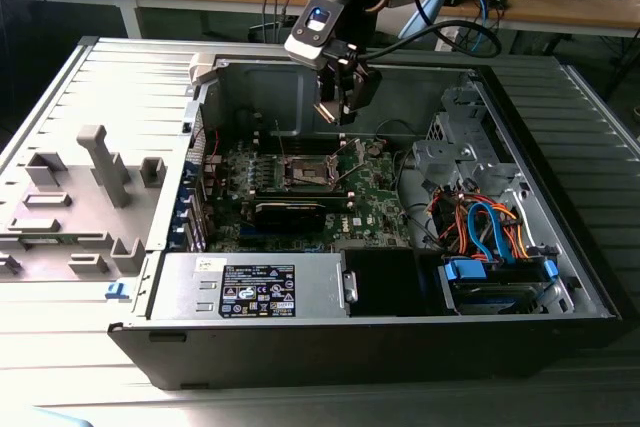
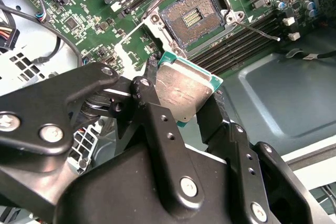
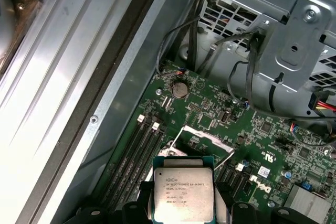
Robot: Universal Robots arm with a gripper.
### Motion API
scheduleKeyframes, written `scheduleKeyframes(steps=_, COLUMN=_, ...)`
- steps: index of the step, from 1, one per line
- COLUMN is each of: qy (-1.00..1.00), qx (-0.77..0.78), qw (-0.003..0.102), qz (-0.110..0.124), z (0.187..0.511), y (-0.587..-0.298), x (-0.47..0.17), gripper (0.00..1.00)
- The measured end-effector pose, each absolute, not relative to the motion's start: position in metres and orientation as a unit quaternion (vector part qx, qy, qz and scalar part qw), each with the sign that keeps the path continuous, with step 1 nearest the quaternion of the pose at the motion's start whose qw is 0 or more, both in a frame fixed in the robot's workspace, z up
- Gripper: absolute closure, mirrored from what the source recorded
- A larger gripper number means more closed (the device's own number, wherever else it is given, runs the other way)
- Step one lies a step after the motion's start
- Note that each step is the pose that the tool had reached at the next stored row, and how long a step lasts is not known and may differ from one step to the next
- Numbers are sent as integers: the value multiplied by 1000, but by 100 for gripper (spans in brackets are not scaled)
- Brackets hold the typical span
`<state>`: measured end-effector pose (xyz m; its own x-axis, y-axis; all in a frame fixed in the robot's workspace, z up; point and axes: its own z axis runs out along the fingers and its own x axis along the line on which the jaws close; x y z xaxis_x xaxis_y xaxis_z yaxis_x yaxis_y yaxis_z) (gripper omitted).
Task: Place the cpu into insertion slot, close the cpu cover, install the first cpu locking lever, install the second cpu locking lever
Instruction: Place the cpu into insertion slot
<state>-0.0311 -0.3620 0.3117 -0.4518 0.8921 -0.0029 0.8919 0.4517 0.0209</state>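
Note:
My gripper hangs above the green board inside the open computer case, shut on the cpu. The cpu is a flat square chip with a silver-grey top, clamped by two opposite edges between the black fingers; it also shows in the first wrist view, cpu. The insertion slot lies below and ahead of the chip, uncovered, its brownish pin field bare; from outside the insertion slot sits below the gripper. The cpu cover stands raised beyond the chip. A thin wire locking lever sticks out free beside the slot.
Long black memory slots flank the socket. A black card lies in front of it. A power supply fills the case's front; a drive cage with coloured cables stands at the exterior view's right. A grey fixture plate lies outside the case.

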Motion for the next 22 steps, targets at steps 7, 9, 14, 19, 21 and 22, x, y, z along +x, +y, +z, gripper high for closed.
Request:
scheduleKeyframes(steps=7, qy=850, qx=526, qw=7, qz=8, z=312, y=-362, x=-31, gripper=45)
scheduleKeyframes(steps=9, qy=849, qx=528, qw=7, qz=8, z=312, y=-362, x=-31, gripper=45)
scheduleKeyframes(steps=14, qy=847, qx=531, qw=7, qz=8, z=311, y=-362, x=-31, gripper=45)
scheduleKeyframes(steps=19, qy=845, qx=535, qw=7, qz=8, z=311, y=-362, x=-31, gripper=45)
scheduleKeyframes(steps=21, qy=844, qx=536, qw=7, qz=8, z=311, y=-362, x=-31, gripper=45)
scheduleKeyframes(steps=22, qy=844, qx=536, qw=7, qz=8, z=311, y=-362, x=-31, gripper=45)
